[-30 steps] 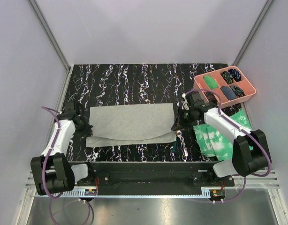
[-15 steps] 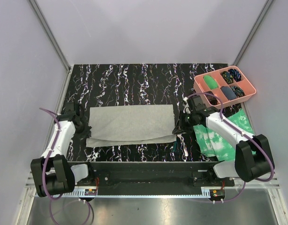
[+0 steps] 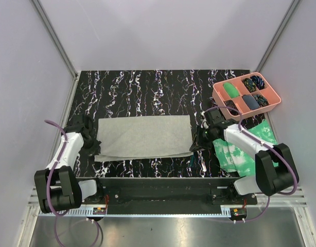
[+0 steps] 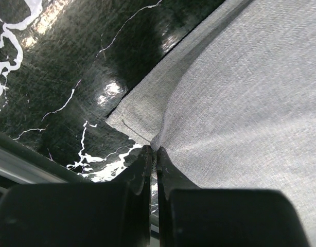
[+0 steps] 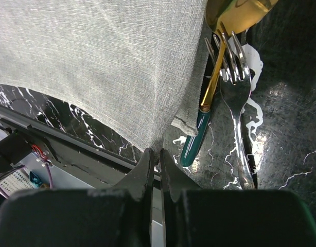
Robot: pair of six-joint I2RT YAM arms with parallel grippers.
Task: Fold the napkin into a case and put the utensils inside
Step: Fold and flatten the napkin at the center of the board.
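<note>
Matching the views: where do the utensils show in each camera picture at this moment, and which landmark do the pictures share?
Top external: the utensils lie on the table, just right of the napkin's near right corner.
Left wrist: not in it.
Right wrist: upper right, a fork and a gold spoon with a teal handle, along the napkin's edge.
Shared landmark: the grey napkin, in all three views.

Top view: utensils [image 3: 193,160] just right of napkin [image 3: 145,136] small, but we can tell them apart. Right wrist: spoon [image 5: 239,13] beside napkin, bowl cut off at top edge.
</note>
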